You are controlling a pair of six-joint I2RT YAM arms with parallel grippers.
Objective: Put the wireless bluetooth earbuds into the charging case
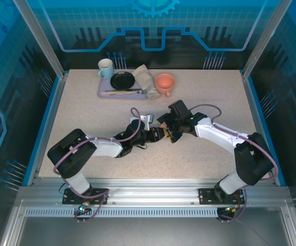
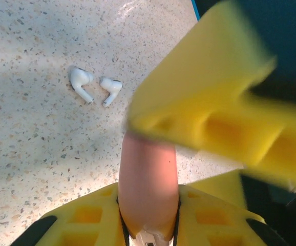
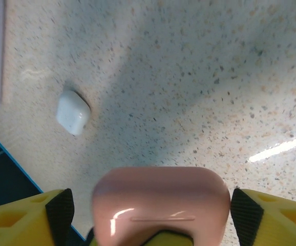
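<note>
Case handover, I reckon: L gripper (image 2: 148,215) clamps pink case (image 3: 161,197); R gripper (image 3: 153,220) stands wide round it, no grip; white buds (image 2: 81,83) lie on table (image 2: 35,154); white case (image 3: 72,111) sits apart; next: R clears off, lid needs opening.

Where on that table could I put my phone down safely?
Bare table between the tray and the left arm; also right of the cup, beyond the right arm. Crowded: the centre, where left gripper and right gripper meet, and around the tray.
</note>
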